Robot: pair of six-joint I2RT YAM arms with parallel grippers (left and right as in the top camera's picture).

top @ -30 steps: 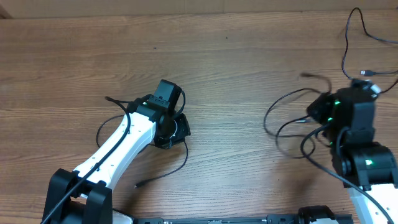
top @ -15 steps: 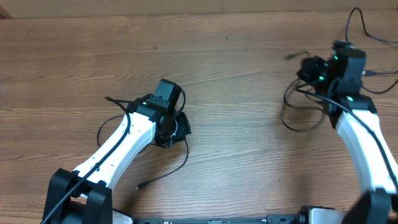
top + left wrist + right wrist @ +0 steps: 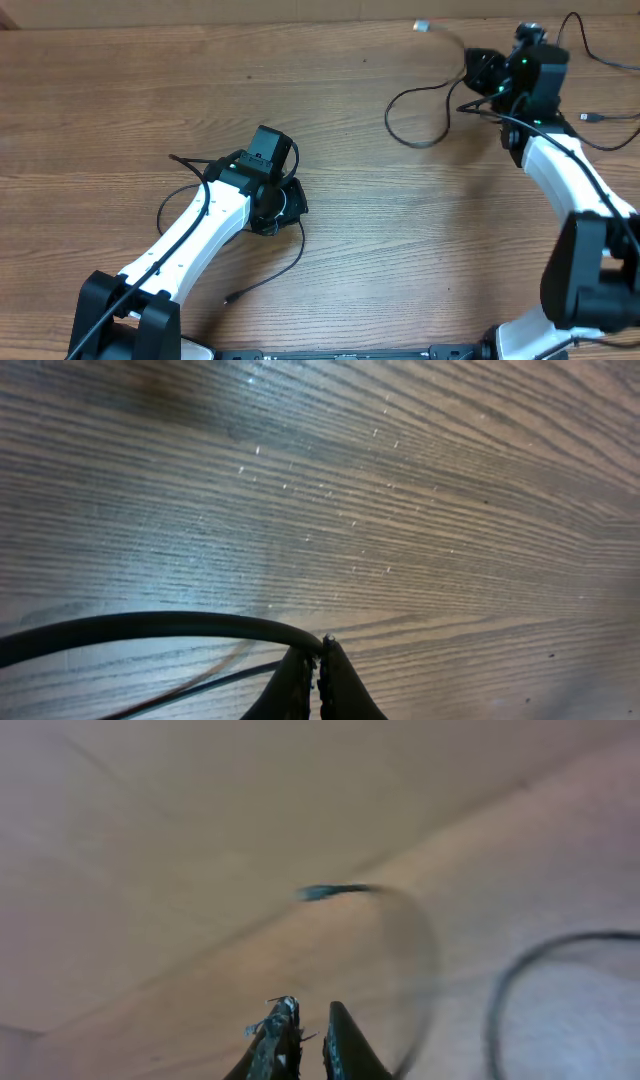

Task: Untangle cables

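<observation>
Underneath everything, a brown wood-grain surface (image 3: 380, 250). Fills nearly the whole overhead view, grain running left to right in long plank bands. Carries a small dark speck (image 3: 364, 60) toward the far middle. Ends along the far side at a paler strip (image 3: 200, 10). From the left wrist, shows fine straight grain, scattered tiny white flecks (image 3: 330, 490), a pale glare patch (image 3: 120, 600) at lower left and a dark smudge (image 3: 170, 380) up top. Blurs to soft tan in the right wrist view.
</observation>
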